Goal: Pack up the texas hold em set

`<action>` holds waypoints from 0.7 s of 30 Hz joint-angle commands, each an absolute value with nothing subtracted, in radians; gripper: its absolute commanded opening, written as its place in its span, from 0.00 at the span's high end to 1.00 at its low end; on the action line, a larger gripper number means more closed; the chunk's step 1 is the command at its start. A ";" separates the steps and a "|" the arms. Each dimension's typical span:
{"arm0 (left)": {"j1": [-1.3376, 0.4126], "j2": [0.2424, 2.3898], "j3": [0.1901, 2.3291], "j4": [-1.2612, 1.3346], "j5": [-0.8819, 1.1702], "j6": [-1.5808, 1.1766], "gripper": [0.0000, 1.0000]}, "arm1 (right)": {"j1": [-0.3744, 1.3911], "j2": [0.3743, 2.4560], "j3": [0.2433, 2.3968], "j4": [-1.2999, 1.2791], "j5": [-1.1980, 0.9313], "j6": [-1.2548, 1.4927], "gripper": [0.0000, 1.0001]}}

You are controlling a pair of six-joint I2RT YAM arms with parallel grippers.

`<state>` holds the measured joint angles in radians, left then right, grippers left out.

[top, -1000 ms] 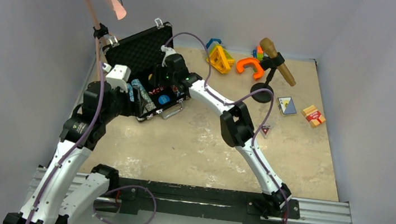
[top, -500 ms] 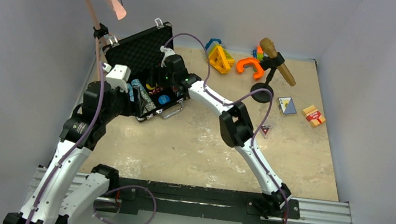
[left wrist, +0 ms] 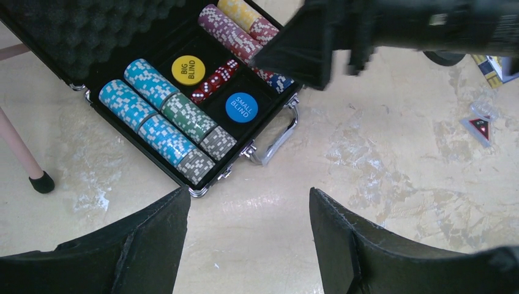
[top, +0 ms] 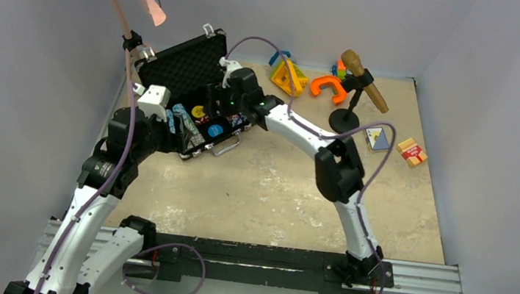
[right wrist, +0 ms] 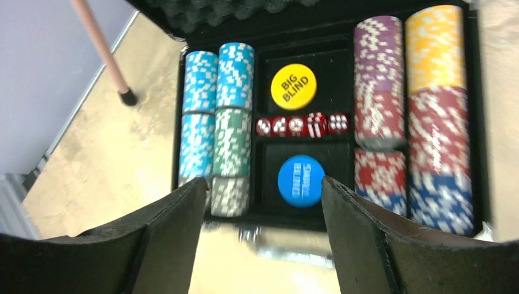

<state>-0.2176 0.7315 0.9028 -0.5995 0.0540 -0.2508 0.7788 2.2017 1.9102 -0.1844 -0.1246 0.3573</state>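
Observation:
The black briefcase (top: 177,71) lies open at the table's far left, its foam lid leaning back. Its tray holds rows of chip stacks (left wrist: 162,119), a yellow disc (right wrist: 293,86), a blue disc (right wrist: 301,180) and red dice (right wrist: 300,124). My right gripper (right wrist: 263,184) hovers open over the tray's near rim with nothing between its fingers. Over bare table in front of the case, my left gripper (left wrist: 250,193) also stands open and empty. Two card decks (top: 376,137) (top: 412,151) lie on the table at the far right.
Orange, yellow and blue toy shapes (top: 291,76) sit at the back. A brown microphone on a black stand (top: 356,91) stands beside them. A pink pole (top: 121,13) rises left of the case. A small triangular packet (top: 348,171) lies mid-right. Grey walls enclose the table.
My right gripper has opened and risen, still over the tray. The yellow disc it was covering now shows in the case. The left arm has not moved.

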 commanded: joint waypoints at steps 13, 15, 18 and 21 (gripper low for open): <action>-0.221 0.713 0.898 -0.558 0.051 -0.261 0.25 | 0.277 1.403 1.112 -0.376 0.084 0.240 0.14; -0.222 0.713 0.897 -0.558 0.051 -0.261 0.25 | 0.183 1.370 1.058 -0.370 0.112 0.226 0.10; -0.222 0.709 0.897 -0.558 0.052 -0.261 0.25 | 0.048 1.382 1.008 -0.351 0.139 0.193 0.09; -0.222 0.708 0.897 -0.557 0.054 -0.261 0.25 | -0.051 1.417 0.979 -0.292 0.194 0.137 0.09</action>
